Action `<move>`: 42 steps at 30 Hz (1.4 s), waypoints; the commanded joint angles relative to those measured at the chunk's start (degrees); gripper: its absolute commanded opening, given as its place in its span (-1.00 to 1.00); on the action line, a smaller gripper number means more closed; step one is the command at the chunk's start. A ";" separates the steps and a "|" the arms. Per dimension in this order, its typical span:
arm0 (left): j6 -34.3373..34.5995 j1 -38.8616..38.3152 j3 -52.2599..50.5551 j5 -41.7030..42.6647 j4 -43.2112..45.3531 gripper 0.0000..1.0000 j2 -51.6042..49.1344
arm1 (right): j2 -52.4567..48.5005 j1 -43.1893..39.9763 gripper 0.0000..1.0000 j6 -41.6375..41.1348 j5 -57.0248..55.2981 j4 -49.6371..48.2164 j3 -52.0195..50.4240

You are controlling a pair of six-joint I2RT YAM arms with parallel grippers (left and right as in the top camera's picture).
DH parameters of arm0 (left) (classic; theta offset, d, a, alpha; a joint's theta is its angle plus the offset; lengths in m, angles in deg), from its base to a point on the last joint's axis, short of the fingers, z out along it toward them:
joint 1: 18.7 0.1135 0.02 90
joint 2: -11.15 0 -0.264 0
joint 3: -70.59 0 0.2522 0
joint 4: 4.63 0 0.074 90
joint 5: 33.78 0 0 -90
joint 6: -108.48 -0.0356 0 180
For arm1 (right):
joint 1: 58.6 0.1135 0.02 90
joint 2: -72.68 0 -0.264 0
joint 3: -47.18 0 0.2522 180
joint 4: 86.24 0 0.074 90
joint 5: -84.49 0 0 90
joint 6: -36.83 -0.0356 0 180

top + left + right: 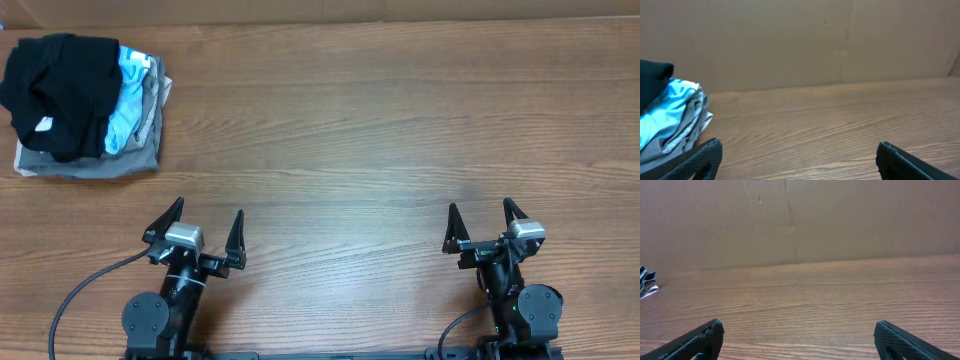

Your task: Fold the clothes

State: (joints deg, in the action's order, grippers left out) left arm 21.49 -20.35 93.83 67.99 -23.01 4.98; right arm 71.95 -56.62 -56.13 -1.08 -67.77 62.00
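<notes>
The black garment (55, 92) lies crumpled on top of a pile at the far left corner of the table, its small white label showing. A corner of it shows at the left edge of the left wrist view (652, 80). My left gripper (208, 217) is open and empty near the front edge, well to the right of and nearer than the pile; its fingers frame bare wood in the left wrist view (799, 150). My right gripper (482, 212) is open and empty at the front right, with bare wood between its fingers in its wrist view (799, 329).
Under the black garment lie a light blue T-shirt (127, 95) and a folded grey-tan garment (110, 160). A brown cardboard wall (800, 40) stands along the table's far edge. The wooden table (380, 130) stretches between the pile and the arms.
</notes>
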 commanded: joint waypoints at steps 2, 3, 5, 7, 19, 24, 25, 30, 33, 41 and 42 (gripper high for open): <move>-0.24 1.64 -3.67 -0.26 0.61 1.00 3.82 | 0.57 0.22 1.00 -0.04 -0.50 -0.24 -0.61; -0.24 1.90 -4.50 -0.35 0.61 1.00 4.20 | 0.57 0.22 1.00 -0.02 -0.50 -0.24 -0.61; -0.20 2.45 -6.23 -0.33 0.61 1.00 4.94 | 0.57 0.20 1.00 -0.02 -0.50 -0.24 -0.61; -0.22 2.49 -7.82 -0.33 0.66 1.00 5.73 | 0.57 0.22 1.00 -0.04 -0.50 -0.24 -0.61; -0.24 2.49 -9.22 -2.34 0.87 1.00 5.99 | 0.57 0.22 1.00 -0.04 -0.50 -0.24 -0.61; -0.26 2.49 -9.20 -2.86 1.03 1.00 5.97 | 0.57 0.22 1.00 -0.02 -0.50 -0.24 -0.61; -0.26 2.49 -9.20 -2.86 1.03 1.00 5.97 | 0.57 0.22 1.00 -0.02 -0.50 -0.24 -0.61; -0.26 2.49 -9.20 -2.86 1.03 1.00 5.97 | 0.57 0.22 1.00 -0.04 -0.50 -0.24 -0.61; -0.26 2.49 -9.20 -2.86 1.03 1.00 5.97 | 0.57 0.22 1.00 -0.04 -0.50 -0.24 -0.61; -0.24 2.49 -9.20 -2.86 1.03 1.00 5.97 | 0.57 0.22 1.00 -0.02 -0.50 -0.24 -0.61; -0.24 2.49 -9.20 -2.86 1.03 1.00 5.97 | 0.57 0.22 1.00 -0.02 -0.50 -0.24 -0.61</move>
State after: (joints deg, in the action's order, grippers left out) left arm 21.47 -18.21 85.06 65.96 -22.00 10.18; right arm 71.99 -56.62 -56.11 -1.06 -67.75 62.00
